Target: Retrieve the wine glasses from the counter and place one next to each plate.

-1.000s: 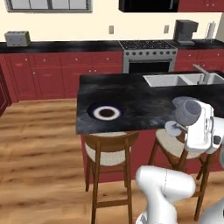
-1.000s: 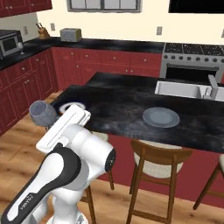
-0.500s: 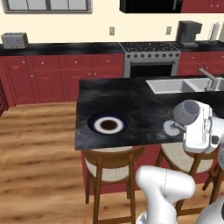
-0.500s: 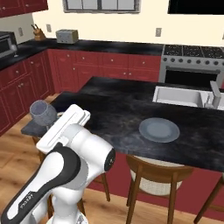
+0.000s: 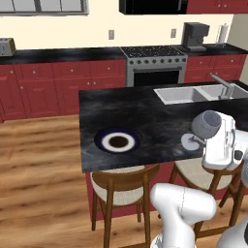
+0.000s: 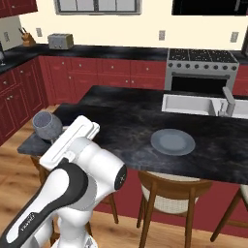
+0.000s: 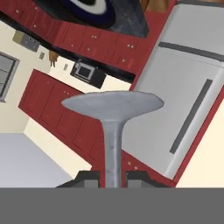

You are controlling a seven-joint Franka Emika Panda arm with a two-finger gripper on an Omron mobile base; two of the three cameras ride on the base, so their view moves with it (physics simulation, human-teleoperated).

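Claw [image 7: 112, 177] clenched on the thin stem of a wine glass [image 5: 206, 125]. Glass is carried lying over, foot out ahead of the arm and bowl toward the wrist, off any surface. Gripping by the stem likely keeps the fingers clear of the rounded bowl and leaves the foot free to be set down flat.

Left base view: bowl shows against the black surface [image 5: 160, 121], close to the sink; the grey plate [image 5: 189, 142] can't be seen. Blue-rimmed plate [image 5: 117, 141] lies well apart, toward the surface's other end, no glass beside it.

Right base view: same glass [image 6: 47, 125] shows at the surface's near corner, and the grey plate [image 6: 172, 142] lies whole and unobstructed, nothing next to it.

Hand view: stem runs up between the two finger tips [image 7: 89, 178] to the round foot; blue-rimmed plate [image 7: 89, 6] shows at the top edge. Grip contact itself is clear here, not in the base views.

Judgement: transport step, neither plate served yet.
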